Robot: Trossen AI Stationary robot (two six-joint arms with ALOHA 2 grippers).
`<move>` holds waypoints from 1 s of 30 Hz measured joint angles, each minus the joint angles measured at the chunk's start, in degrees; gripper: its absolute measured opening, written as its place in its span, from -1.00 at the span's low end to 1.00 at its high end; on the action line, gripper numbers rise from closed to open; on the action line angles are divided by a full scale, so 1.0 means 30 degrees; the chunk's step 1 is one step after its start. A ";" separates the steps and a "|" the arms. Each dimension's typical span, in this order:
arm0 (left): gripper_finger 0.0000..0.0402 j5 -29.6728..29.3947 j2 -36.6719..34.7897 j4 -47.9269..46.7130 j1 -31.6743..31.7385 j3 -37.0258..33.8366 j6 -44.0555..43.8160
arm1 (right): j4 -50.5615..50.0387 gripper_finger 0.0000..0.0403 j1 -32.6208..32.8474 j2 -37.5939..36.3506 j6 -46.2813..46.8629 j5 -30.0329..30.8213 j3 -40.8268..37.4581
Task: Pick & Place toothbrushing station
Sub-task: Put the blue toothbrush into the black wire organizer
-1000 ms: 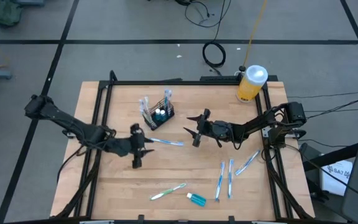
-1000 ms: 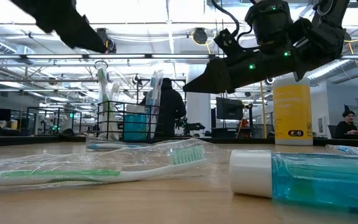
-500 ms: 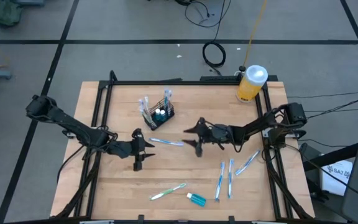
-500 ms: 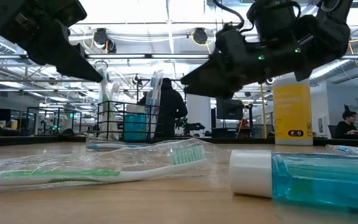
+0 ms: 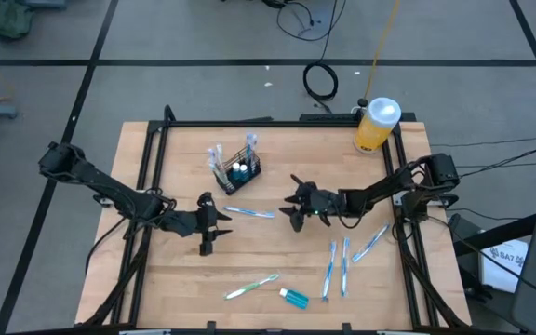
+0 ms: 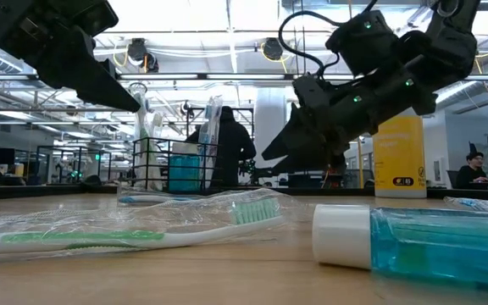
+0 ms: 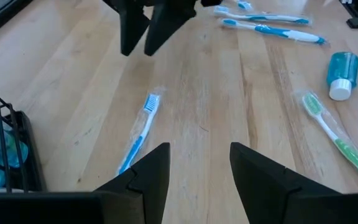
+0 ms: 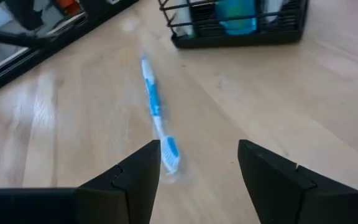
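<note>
Closest to you, at the near edge of the table (image 5: 184,288), a green toothbrush (image 5: 251,287) in clear wrap lies beside a small blue bottle (image 5: 294,297) with a white cap. To the right of these, three blue toothbrushes (image 5: 345,261) lie close together.

At mid-table, locate the left gripper (image 5: 205,221). Its fingers are spread apart and hold nothing; the left wrist view shows bare wood between them. The right gripper (image 5: 294,207) faces it from the opposite side, also with its fingers parted and empty. Between the two grippers a single blue toothbrush (image 5: 249,213) lies flat on the wood. Neither gripper touches it.

Farther back, you will find the toothbrushing station (image 5: 237,170), a black wire caddy standing upright on the table behind the single toothbrush, apart from both grippers. It holds wrapped toothbrushes and a blue item.

At the far right corner stands a yellow bottle (image 5: 376,127) with a white cap.
</note>
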 joint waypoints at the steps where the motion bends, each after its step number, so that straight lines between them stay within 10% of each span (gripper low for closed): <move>1: -0.13 0.0000 0.0000 0.0000 0.0000 0.0000 -0.0014 | -0.0010 0.04 0.0001 0.0000 0.0008 -0.0288 0.0000; 30: -0.13 -0.0182 0.0015 -0.0184 0.0117 0.0007 -0.0065 | 0.2860 -0.04 0.0328 0.4575 0.0868 -0.1871 0.1545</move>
